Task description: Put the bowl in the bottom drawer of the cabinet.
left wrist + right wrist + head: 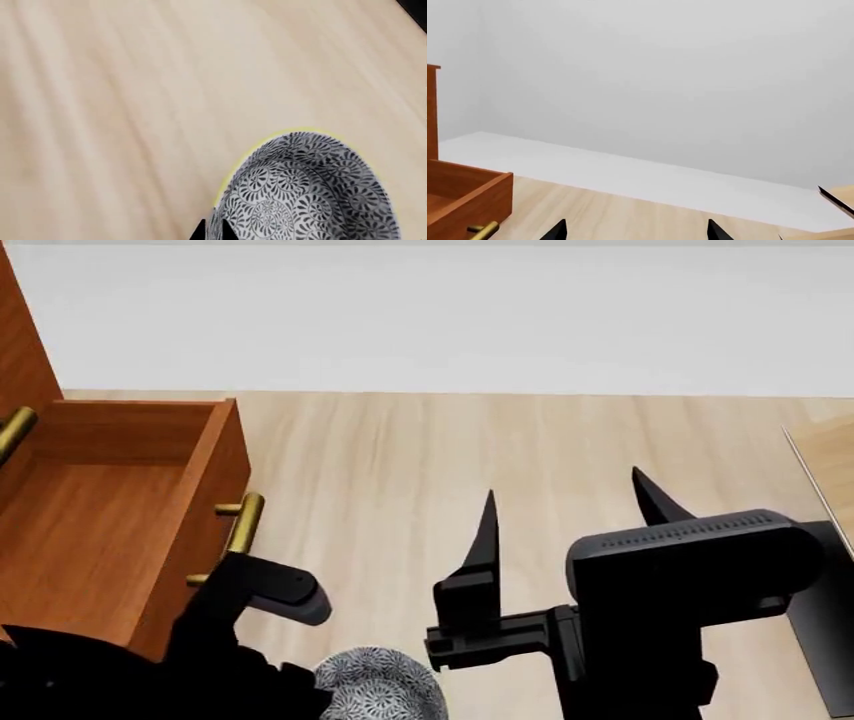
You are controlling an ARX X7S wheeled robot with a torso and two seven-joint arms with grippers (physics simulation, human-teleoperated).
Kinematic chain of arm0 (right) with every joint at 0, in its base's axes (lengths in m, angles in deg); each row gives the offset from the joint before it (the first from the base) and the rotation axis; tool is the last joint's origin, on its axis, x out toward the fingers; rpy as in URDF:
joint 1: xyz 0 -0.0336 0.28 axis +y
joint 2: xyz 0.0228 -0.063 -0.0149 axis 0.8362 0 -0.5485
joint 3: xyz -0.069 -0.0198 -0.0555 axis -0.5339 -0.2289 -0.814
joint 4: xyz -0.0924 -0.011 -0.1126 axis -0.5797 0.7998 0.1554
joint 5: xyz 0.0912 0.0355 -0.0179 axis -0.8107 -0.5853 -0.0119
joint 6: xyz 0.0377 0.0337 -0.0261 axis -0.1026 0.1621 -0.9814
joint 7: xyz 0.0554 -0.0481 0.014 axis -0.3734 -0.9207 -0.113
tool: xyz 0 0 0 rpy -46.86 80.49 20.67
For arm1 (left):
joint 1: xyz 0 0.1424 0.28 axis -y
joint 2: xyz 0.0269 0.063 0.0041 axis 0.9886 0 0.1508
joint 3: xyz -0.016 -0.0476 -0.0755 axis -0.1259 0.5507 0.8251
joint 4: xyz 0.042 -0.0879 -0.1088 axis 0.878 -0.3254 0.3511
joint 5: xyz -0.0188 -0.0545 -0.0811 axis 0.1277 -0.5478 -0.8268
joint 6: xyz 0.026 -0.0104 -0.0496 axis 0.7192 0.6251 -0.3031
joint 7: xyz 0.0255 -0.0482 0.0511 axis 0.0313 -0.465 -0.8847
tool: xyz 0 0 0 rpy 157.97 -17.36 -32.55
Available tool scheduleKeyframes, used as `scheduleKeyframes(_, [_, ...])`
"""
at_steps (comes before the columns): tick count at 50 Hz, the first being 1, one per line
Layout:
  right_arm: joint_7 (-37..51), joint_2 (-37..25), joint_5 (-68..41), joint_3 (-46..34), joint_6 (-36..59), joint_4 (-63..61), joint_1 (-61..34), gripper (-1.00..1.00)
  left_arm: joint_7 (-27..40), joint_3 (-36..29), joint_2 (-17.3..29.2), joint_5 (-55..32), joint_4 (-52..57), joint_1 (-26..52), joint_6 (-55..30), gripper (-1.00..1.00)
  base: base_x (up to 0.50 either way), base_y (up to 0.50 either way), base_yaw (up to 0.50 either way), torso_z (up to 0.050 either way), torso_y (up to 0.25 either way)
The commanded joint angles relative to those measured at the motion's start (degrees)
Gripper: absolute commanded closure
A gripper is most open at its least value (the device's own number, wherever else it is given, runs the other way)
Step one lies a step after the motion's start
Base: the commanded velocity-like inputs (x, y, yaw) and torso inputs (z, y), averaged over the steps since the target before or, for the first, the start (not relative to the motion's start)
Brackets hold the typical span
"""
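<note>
Over the pale wood floor (534,460), low in the head view: the bowl (380,685), patterned blue-grey, at the left gripper (212,231). Left wrist view shows two black fingertips at the bowl's rim, one on each side of the wall; whether they pinch it I cannot tell, since most of the gripper is out of frame. Left arm (240,610) dark, just beside the drawer front.

Bottom drawer (94,500) pulled open at the floor's left side, inside bare, brass handle (240,525) on its front. Cabinet (20,340) rises behind it. Bowl near the drawer's front, outside it.

Right gripper (567,520) spread wide, holding nothing, fingers pointing toward the white wall (660,75).
</note>
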Motion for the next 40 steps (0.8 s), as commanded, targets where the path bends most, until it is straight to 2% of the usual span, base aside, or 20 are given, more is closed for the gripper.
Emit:
scheduleKeyframes(1, [0.3, -0.2, -0.5, 0.2, 0.4, -0.6, -0.1, -1.0, 4.6, 3.0, 2.1, -3.3, 6.6, -1.0, -2.0, 1.0, 0.0, 0.0, 0.0, 0.0, 0.0])
scheduleKeyframes(27, [0.5, -0.6, -1.5, 0.9, -0.2, -1.0, 0.2, -1.0, 11.9, 9.1, 5.1, -9.3, 17.3, -0.4, -3.2, 1.0, 0.0, 0.0, 0.0, 0.0, 0.0])
scheduleKeyframes(40, [0.8, -0.9, -2.1, 1.5, -0.2, -1.4, 0.4, -1.0, 15.1, 10.8, 5.8, -10.9, 19.3, 1.2, -3.8, 1.0, 0.0, 0.0, 0.0, 0.0, 0.0])
